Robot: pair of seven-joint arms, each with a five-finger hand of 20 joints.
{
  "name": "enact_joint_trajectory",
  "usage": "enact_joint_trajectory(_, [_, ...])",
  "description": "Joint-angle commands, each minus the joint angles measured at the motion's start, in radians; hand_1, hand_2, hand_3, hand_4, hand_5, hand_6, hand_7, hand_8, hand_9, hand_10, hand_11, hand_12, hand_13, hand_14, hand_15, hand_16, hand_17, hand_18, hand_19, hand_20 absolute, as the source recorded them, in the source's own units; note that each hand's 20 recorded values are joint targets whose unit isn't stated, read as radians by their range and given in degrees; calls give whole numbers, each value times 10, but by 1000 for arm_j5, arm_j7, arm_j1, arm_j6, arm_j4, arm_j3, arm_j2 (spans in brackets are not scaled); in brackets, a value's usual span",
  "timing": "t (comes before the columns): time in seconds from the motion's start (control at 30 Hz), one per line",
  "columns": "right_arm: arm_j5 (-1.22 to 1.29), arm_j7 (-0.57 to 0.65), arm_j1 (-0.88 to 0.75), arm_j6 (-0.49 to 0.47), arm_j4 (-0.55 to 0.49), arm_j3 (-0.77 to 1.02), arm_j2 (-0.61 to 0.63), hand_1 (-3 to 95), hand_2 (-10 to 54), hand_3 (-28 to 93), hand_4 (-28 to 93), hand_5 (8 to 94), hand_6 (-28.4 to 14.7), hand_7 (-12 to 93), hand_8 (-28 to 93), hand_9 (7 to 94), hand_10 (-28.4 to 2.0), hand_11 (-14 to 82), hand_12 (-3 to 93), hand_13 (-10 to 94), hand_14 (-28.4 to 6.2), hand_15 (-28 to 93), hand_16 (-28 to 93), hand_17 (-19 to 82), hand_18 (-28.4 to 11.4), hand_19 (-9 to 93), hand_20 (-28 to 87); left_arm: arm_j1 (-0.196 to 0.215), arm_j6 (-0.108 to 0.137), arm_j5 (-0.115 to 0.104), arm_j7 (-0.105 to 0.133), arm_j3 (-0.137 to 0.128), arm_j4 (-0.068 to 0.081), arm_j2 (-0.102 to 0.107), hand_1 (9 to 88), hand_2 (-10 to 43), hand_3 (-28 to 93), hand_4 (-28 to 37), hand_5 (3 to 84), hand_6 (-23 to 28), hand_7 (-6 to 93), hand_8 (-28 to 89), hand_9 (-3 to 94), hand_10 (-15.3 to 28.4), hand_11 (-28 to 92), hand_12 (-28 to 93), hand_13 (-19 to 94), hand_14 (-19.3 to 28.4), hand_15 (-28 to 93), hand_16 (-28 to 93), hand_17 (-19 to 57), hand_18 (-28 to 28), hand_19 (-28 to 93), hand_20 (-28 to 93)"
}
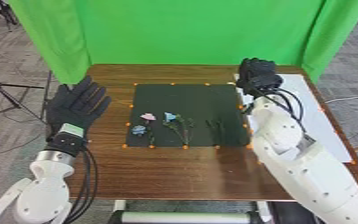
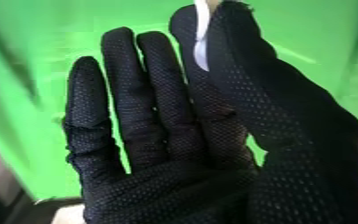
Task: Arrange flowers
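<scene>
On the brown desk (image 1: 189, 172) lies a dark mat (image 1: 184, 95), and the flowers rest on its nearer half. The pink flower (image 1: 148, 116) is toward the mat's left edge, with the blue flower (image 1: 139, 130) just nearer the robot and closer to that edge. The light blue flower (image 1: 170, 116) is near the mat's middle line, its green stem reaching toward the mat's near edge. A green sprig (image 1: 216, 131) lies toward the mat's right side. Orange markers (image 1: 186, 147) run around the mat's border.

The left hand (image 1: 76, 105) is beside the mat, past its left edge, fingers straight and slightly spread. The right hand (image 1: 258, 75) is at the mat's far right corner, partly over a white sheet (image 1: 309, 100) that stretches along the mat's right. In the right wrist view, its thumb and nearest finger pinch a slim white piece (image 2: 201, 50); the other fingers are straight and close together. Beyond the mat hangs a green curtain (image 1: 184, 35).
</scene>
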Motion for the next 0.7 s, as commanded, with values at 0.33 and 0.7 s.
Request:
enact_joint_trajectory(0.33, [-84,-66,33,-162,92,-155,-166,566,-83,718,-283,727,-11,373,24,607,-136,130,143,477,-134,358,120,255,-205,741,259,-8,12,9,-38,13,6,-14,271,175,719,-283,444,64,205,-110,420,142,251,123,295,160,465,-72,-43,154,419,124])
enact_joint_trajectory(0.7, [-150,-62,19,-189,122,-188,-214,565,-83,719,-283,723,-12,370,25,612,-137,130,143,482,-136,358,123,255,-210,744,267,-4,41,-7,-31,13,2,-28,271,177,717,-283,446,65,206,-110,421,142,251,122,295,160,466,-72,-42,154,422,124])
